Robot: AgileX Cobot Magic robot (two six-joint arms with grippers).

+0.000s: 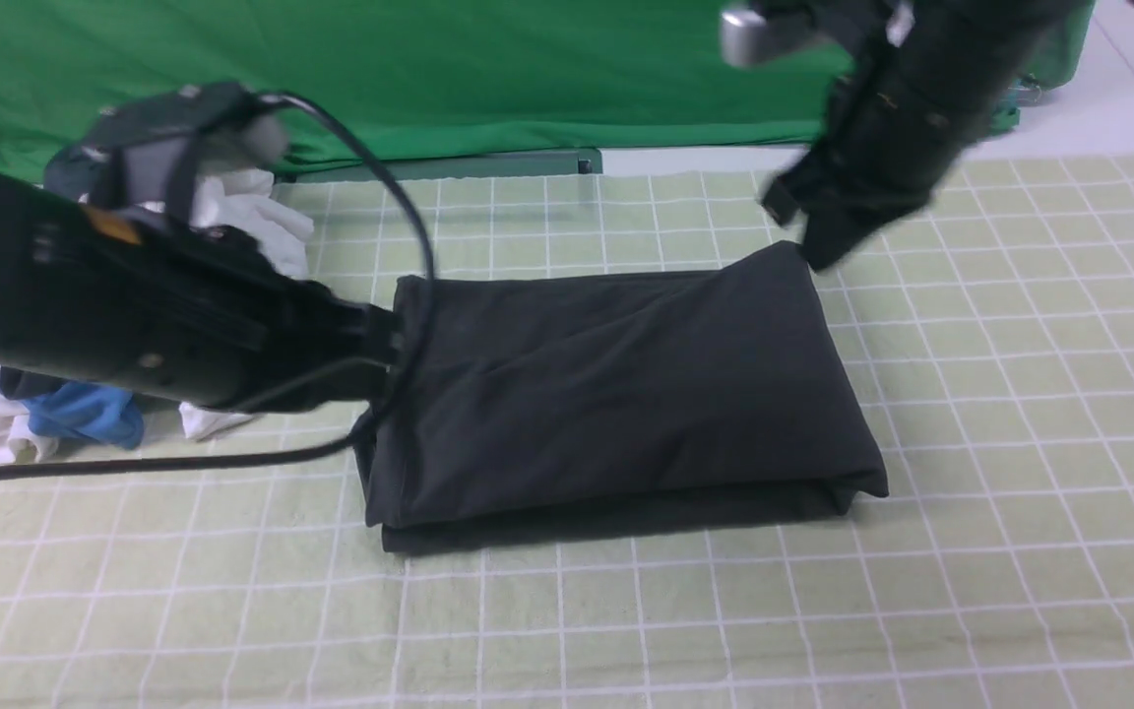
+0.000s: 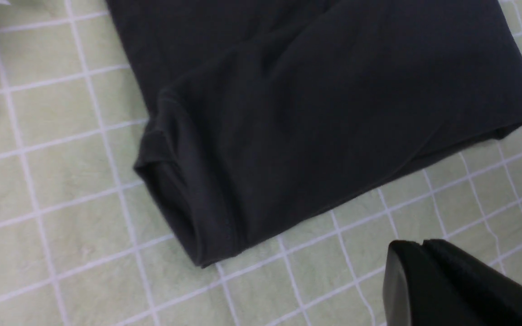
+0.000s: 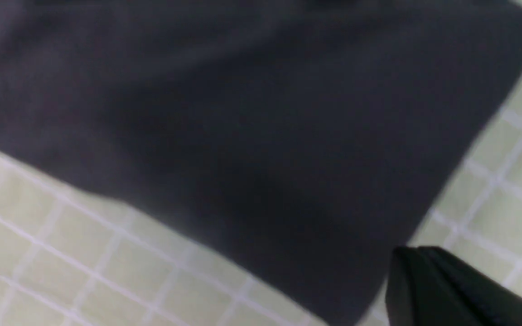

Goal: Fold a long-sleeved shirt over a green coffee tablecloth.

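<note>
**Folded shirt on the checked cloth**

The shirt [image 1: 616, 384] lies folded into a thick rectangle in the middle of the tablecloth [image 1: 1020, 414], layers stacked at its near edge. The left fingers [image 2: 417, 246] are closed and empty, raised beside the shirt's left edge. The right fingers [image 3: 406, 253] are closed too, holding nothing, raised over the shirt's far right corner. White and blue clothes [image 1: 85, 414] are heaped at far left, before a green sheet [image 1: 488, 59].

Black shirt [image 1: 616, 384], plain. Tablecloth [image 1: 1020, 414] pale yellow-green, thin white grid lines. Backdrop [image 1: 488, 69] solid bright green. Clothes pile [image 1: 85, 414]: white plus blue. Both arms black.
</note>
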